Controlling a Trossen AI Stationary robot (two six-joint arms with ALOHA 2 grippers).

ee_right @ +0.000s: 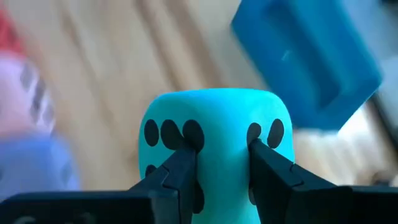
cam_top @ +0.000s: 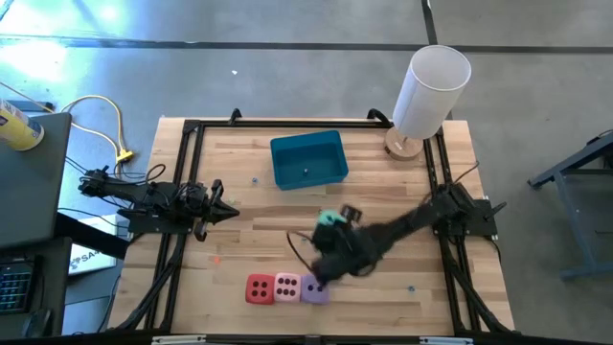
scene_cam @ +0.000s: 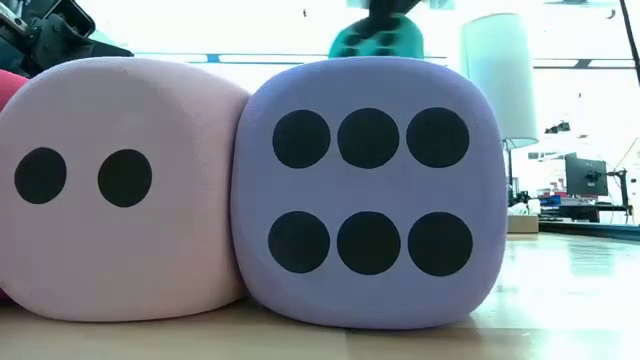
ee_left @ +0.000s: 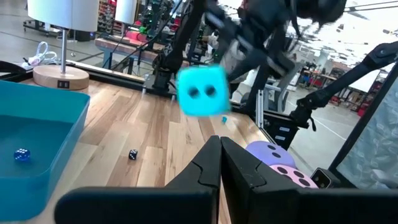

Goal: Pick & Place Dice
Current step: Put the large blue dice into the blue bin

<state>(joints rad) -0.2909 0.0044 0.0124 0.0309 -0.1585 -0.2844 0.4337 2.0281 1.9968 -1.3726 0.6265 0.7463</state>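
The right gripper [ee_right: 221, 165] is pinching the teal-green die [ee_right: 216, 134], its two dark, angular fingers [ee_right: 180, 171] digging into the soft, rounded cube so the foam is bulging a little around them; black round pips are showing on both faces beside the fingers. Seen from above, that die [cam_top: 329, 219] is sitting up off the wooden table [cam_top: 383, 192], near the middle and just behind the row of the other three. Those three are lying side by side along the front edge: the red die [cam_top: 259, 287], the pink die [cam_top: 286, 286] and the purple die [cam_top: 314, 288], each touching its neighbour. From table height the pink die [scene_cam: 120, 190] and purple die [scene_cam: 370, 190] are looking plump and matte, with softly rounded corners, pressed together, the purple one showing six black pips and the pink one two, and the teal die [scene_cam: 378, 38] is peeking over them. The blue bin [cam_top: 307, 159] is standing toward the back of the pale planked tabletop, a smooth rectangular plastic tub, well apart from the dice. A white cylindrical lamp [cam_top: 431, 91] on a round wooden base is occupying the back right corner. The left gripper [cam_top: 222, 211] is waiting at the left side of the table, its fingers [ee_left: 205, 171] pressed together on nothing.
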